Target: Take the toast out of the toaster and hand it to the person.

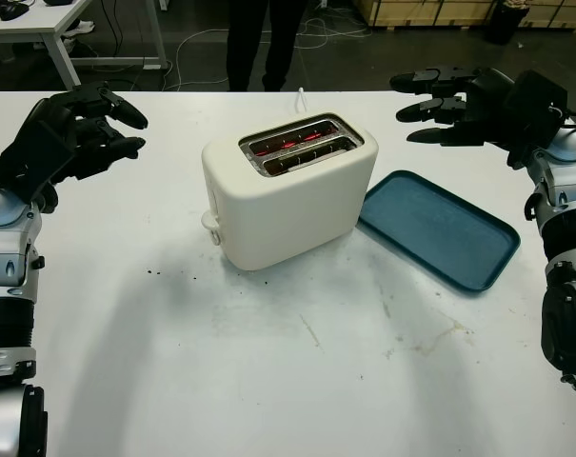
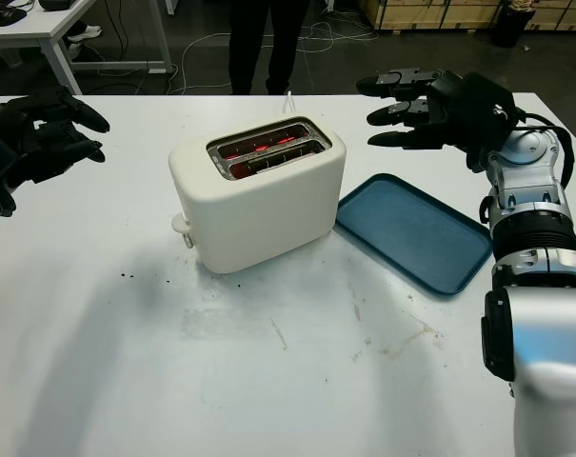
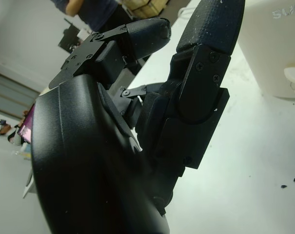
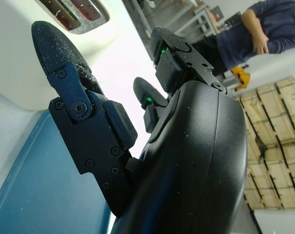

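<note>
Two dark slices of toast (image 1: 297, 152) sit sunk in the slots of a cream toaster (image 1: 286, 195) at the white table's (image 1: 268, 381) centre, elements glowing red. The left hand (image 1: 73, 129) and right hand (image 1: 454, 103) hover either side, both empty and unclenched.
</note>
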Available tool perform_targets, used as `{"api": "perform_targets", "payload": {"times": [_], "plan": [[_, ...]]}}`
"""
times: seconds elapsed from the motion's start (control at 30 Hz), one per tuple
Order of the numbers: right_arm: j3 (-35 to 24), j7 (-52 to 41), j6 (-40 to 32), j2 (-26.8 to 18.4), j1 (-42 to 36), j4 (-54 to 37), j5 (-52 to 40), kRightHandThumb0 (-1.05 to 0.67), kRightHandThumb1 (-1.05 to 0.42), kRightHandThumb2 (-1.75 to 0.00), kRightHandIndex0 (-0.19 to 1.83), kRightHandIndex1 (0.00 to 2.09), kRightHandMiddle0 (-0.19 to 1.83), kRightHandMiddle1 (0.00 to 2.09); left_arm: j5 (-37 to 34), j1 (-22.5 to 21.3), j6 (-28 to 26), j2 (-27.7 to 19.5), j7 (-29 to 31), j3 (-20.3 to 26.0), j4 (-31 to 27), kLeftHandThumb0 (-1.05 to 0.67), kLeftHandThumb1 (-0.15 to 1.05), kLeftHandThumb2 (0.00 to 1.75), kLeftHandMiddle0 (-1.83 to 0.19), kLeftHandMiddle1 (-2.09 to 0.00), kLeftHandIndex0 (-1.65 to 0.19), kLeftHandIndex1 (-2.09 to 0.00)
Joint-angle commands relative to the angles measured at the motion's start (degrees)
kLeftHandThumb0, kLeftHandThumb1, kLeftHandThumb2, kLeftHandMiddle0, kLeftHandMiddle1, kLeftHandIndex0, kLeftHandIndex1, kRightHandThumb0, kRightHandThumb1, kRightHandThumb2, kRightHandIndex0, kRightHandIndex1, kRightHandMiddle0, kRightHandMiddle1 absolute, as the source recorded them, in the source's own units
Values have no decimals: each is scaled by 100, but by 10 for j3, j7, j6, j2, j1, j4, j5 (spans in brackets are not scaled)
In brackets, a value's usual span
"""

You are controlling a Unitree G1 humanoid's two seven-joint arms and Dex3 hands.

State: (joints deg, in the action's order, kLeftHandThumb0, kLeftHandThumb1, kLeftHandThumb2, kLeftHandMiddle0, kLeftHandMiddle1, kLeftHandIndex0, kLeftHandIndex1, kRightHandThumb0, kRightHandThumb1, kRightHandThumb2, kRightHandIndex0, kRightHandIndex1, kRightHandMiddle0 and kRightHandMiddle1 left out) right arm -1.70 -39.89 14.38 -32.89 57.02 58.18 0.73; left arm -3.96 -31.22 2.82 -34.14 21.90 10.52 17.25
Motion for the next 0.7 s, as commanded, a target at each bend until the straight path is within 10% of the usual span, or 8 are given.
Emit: {"api": "perform_targets", "payload": {"times": [0.0, 0.67], "plan": [[0, 2, 2, -1, -1, -1, 3, -84, -74, 0, 36, 54, 55, 0, -1, -5, 6, 1, 2, 1, 2, -105, 88, 0, -62, -133, -58, -119], [2, 0, 11, -1, 3, 5, 5, -84, -74, 0, 34, 58, 55, 0, -1, -10, 0, 3, 1, -2, 1, -105, 86, 0, -64, -131, -60, -117]]}}
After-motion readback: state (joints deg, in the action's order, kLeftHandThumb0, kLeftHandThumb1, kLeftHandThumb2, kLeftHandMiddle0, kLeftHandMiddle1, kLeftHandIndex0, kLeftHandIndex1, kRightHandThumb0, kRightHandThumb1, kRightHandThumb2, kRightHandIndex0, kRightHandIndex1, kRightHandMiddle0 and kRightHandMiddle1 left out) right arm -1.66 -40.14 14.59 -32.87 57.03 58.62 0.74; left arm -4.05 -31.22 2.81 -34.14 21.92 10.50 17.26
